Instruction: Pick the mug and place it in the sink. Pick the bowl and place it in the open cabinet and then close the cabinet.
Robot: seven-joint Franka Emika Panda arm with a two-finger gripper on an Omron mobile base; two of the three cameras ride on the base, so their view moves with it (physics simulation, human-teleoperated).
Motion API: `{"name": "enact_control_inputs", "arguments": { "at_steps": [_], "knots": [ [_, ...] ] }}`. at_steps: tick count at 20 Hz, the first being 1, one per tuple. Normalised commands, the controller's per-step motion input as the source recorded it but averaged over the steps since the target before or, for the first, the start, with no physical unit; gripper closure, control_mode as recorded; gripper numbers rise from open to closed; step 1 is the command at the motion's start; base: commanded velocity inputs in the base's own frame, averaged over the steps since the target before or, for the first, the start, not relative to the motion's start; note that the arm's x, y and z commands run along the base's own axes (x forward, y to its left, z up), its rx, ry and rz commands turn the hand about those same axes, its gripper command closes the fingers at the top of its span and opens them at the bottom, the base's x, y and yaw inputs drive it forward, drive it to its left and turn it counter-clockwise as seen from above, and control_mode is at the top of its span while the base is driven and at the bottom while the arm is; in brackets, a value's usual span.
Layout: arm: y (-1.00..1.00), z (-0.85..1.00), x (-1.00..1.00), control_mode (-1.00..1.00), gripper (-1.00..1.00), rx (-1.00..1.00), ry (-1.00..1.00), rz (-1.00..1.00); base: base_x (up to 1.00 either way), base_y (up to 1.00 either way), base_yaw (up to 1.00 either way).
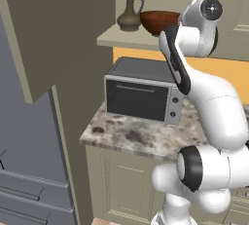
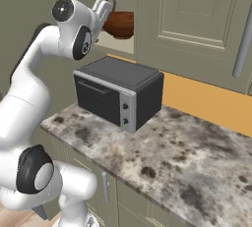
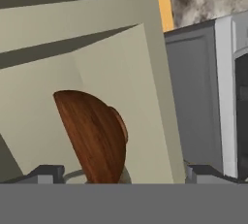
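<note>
Bowl [image 1: 159,21] sits on the open cabinet's [image 2: 123,49] shelf near its front edge, beside a jug [image 1: 129,10], above the oven [image 2: 118,92] on the table [image 2: 187,157]. The fingers [image 3: 46,173] look spread either side of the bowl, and do not grip it. Best to back straight out, then swing the door [image 1: 53,29] shut.

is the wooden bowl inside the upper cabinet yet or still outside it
Inside. The bowl sits on the open cabinet shelf beside a dark jug, with the end effector right at it.
</note>
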Motion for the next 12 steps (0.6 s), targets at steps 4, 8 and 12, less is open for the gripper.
{"name": "enact_control_inputs", "arguments": {
  "at_steps": [4, 8, 12],
  "knots": [
    [0.05, 0.03, -0.74, -1.00, -1.00, 0.00, 0.05, 0.00, 0.00, 0.00, 0.00],
    [0.12, 0.00, -0.72, -1.00, -1.00, 0.00, 0.00, 0.00, 0.00, 0.00, 0.00],
    [0.28, -0.01, -0.80, -1.00, -1.00, 0.00, 0.00, 0.00, 0.00, 0.00, 0.00]
  ]
}}
